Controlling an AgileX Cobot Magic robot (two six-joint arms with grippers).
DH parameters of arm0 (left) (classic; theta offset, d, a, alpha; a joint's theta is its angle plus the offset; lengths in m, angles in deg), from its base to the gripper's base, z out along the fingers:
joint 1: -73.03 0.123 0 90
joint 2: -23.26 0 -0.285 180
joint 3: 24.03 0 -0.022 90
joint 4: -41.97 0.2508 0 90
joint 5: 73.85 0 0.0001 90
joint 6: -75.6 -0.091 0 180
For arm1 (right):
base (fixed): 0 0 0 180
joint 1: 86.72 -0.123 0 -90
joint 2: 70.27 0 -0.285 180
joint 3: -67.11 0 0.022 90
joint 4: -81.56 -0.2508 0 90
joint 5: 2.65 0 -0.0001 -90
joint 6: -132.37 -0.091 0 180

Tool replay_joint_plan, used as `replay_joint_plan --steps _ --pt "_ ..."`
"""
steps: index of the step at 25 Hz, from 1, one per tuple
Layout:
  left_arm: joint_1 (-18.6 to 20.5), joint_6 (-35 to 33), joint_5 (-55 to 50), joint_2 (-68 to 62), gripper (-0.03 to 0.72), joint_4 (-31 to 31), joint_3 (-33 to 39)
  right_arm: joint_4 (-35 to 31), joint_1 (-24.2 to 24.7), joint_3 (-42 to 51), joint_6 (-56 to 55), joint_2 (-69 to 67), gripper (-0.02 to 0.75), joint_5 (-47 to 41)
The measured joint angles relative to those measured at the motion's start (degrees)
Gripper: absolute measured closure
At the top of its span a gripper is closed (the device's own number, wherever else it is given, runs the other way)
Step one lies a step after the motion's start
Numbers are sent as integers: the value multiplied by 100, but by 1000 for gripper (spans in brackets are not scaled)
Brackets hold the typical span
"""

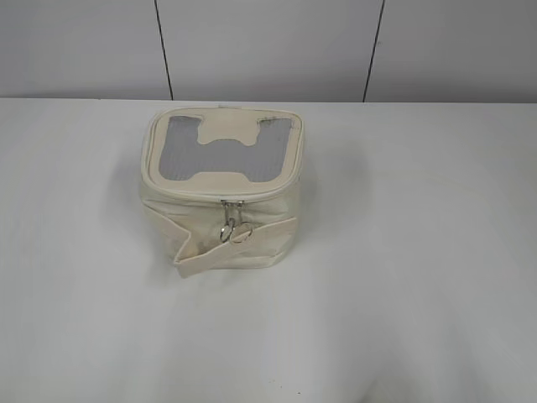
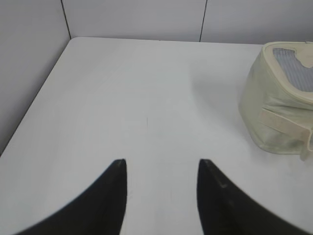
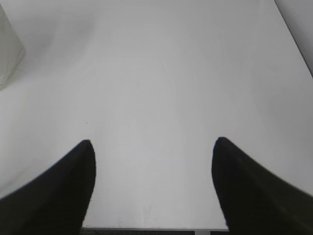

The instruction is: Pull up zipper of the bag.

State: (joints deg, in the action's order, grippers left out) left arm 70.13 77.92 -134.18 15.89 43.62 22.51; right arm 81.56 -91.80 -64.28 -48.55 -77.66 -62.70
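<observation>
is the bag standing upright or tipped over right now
Upright. In the exterior view the bag sits flat on the table, its grey mesh top panel facing up and the zipper ring pulls hanging down its front.

Left claw (image 2: 162,161): two matte black fingers (image 2: 105,196), broad at base, curving to blunt pointed tips. Right claw (image 3: 152,142): same black curved fingers (image 3: 254,186), no markings, screws or cables visible.

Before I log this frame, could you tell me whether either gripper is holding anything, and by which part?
Nothing is held. The left gripper and the right gripper are both open over the bare table, apart from the bag.
</observation>
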Motion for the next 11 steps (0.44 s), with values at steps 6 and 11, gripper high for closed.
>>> replay_joint_plan --steps 6,11 --pt "0 0 0 0 342 0 0 0 0 0 -4 0 159 0" --pt "0 0 0 0 347 0 0 0 0 0 -11 0 159 2"
